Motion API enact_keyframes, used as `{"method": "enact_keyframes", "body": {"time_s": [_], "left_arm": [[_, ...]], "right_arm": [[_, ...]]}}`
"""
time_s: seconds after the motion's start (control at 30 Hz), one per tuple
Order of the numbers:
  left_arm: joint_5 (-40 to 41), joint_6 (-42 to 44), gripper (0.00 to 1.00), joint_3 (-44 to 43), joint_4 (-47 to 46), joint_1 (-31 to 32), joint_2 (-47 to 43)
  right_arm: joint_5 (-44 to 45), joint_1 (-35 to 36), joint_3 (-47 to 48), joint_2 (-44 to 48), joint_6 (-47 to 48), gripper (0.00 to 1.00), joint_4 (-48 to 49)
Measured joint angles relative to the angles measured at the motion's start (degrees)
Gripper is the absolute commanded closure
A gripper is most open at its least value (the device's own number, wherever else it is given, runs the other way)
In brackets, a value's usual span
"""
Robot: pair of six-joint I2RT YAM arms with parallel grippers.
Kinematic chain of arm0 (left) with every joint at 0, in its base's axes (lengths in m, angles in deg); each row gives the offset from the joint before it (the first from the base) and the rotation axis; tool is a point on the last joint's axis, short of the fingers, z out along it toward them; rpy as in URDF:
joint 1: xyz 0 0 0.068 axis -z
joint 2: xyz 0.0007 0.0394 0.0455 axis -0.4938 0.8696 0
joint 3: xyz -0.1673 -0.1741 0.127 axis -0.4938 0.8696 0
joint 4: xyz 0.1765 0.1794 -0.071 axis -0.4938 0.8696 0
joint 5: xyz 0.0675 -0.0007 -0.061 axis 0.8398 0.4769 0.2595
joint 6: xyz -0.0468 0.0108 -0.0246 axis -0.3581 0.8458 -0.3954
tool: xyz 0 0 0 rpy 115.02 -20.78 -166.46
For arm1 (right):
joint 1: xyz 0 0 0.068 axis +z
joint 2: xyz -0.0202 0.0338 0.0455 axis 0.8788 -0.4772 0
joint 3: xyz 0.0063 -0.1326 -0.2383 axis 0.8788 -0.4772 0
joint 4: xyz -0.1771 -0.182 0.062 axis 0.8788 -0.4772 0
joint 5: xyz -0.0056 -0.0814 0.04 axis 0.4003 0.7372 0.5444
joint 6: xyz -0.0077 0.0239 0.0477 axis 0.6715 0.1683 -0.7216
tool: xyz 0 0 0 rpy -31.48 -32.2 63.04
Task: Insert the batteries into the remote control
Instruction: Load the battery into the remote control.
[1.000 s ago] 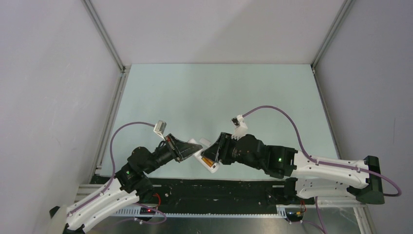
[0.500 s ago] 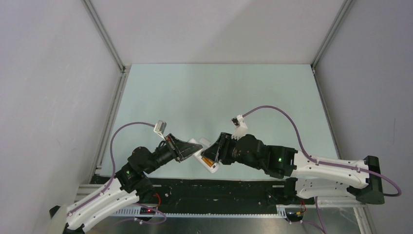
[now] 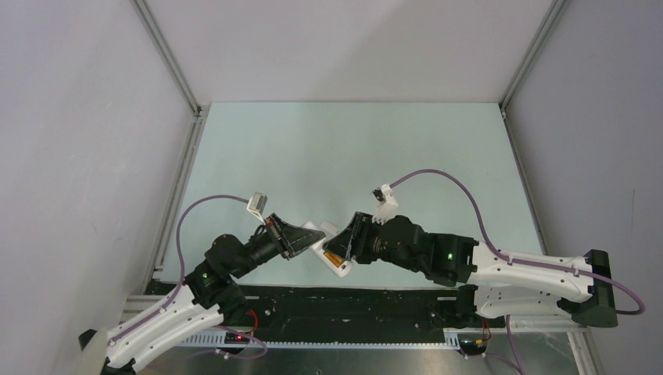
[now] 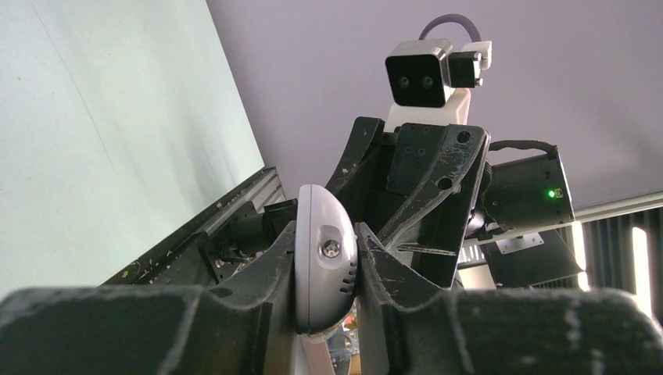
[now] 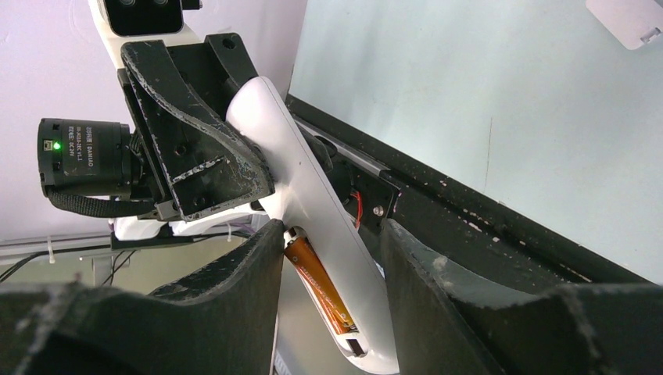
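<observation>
The white remote control (image 3: 338,264) is held off the table between the two arms, battery recess facing up. My left gripper (image 3: 307,237) is shut on its rounded end, which sits clamped between the pads in the left wrist view (image 4: 324,262). In the right wrist view an orange battery (image 5: 317,285) lies in the remote's (image 5: 297,168) open recess. My right gripper (image 5: 332,234) straddles the remote with its jaws apart. Its left finger (image 5: 250,273) is against the battery's upper end. Its right finger (image 5: 422,281) stands clear. I cannot make out a second battery.
A small white battery cover (image 5: 629,19) lies loose on the pale green table (image 3: 352,148) beyond the grippers; it also shows in the top view (image 3: 328,228). The black rail (image 3: 336,301) at the table's near edge runs just below the remote.
</observation>
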Motion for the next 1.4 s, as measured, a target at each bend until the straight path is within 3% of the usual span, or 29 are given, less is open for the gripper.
{"method": "enact_keyframes", "body": {"time_s": [0.97,1.4], "left_arm": [[-0.09,-1.38,1.00,-0.63,0.48,0.28,0.52],[-0.11,-1.57,1.00,-0.87,1.09,0.55,0.59]], "right_arm": [[0.66,1.38,-2.10,2.73,-0.72,0.48,0.13],[0.70,1.79,-3.32,3.96,-1.33,0.52,0.37]]}}
